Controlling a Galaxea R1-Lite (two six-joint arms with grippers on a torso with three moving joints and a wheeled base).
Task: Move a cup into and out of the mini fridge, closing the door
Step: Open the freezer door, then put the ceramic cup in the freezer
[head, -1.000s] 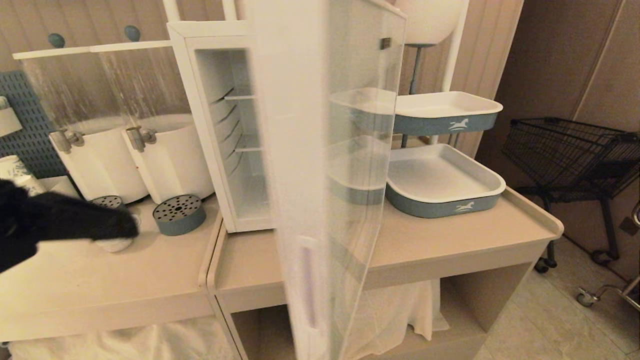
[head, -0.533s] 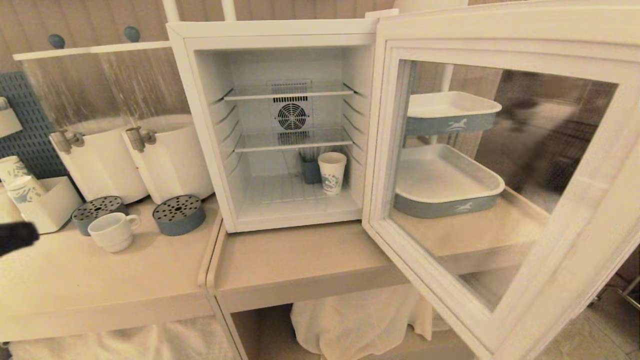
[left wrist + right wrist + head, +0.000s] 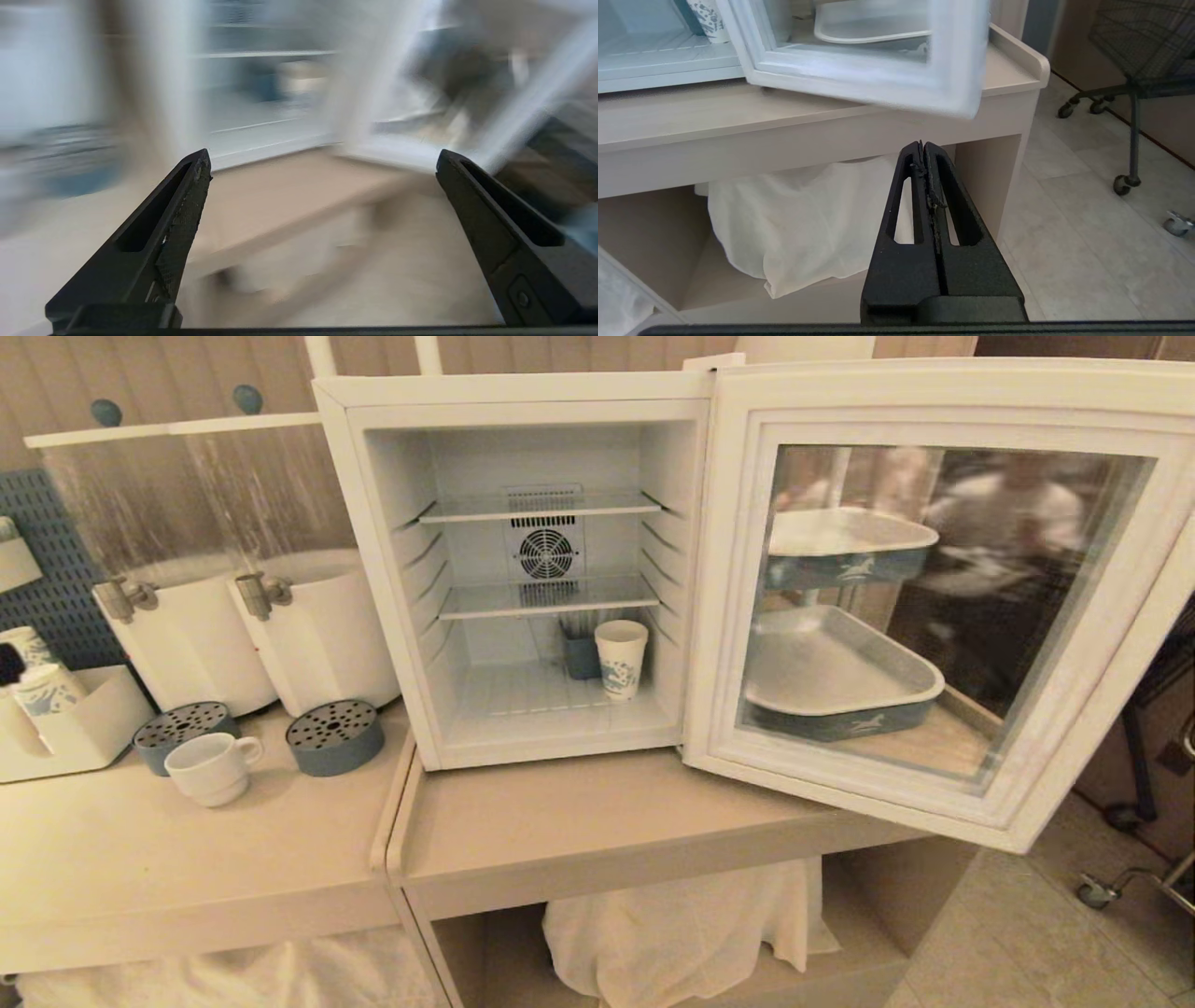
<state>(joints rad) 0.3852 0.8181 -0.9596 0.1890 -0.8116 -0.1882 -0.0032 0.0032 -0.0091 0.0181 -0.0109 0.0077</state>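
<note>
The mini fridge (image 3: 373, 569) stands on the counter with its door (image 3: 738, 579) swung wide open to the right. On the left counter a small white cup (image 3: 210, 770) sits upright, untouched. My left gripper (image 3: 322, 156) is open and empty, its tip just showing at the left edge of the head view, facing the counter edge before the fridge. My right gripper (image 3: 923, 143) is shut on nothing and hangs low in front of the counter, below the door (image 3: 859, 70).
A blue-printed paper cup (image 3: 620, 658) stands on the fridge floor. Two white drink dispensers (image 3: 317, 635) and round drip trays (image 3: 334, 735) sit behind the white cup. Blue-and-white trays (image 3: 840, 672) show through the door glass. A wire cart (image 3: 1143, 42) stands at the right.
The door has swung from edge-on to wide open at the right, baring the fridge's inside. My left arm has left the white cup and drawn back to the left edge of the head view.
</note>
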